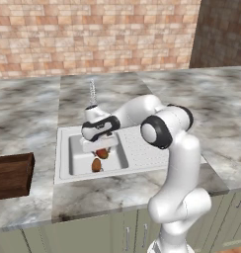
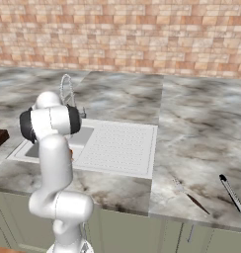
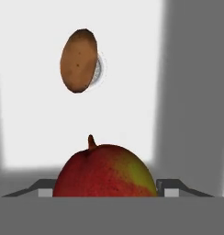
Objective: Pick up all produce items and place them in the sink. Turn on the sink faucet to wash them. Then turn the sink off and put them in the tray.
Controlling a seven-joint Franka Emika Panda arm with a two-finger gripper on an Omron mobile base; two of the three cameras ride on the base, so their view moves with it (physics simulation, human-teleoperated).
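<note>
The red-and-green fruit (image 3: pixel 105 170) sits right between the claw (image 3: pixel 104 186) tips, down in the sink (image 1: pixel 73 167) basin near its back wall. Fingers stand wide on either side; can't tell if they actually touch it. The brown oval (image 3: pixel 78 60) lies apart, half over the drain (image 3: pixel 98 69). The tray (image 1: pixel 12 174) is at the counter's left edge.
</note>
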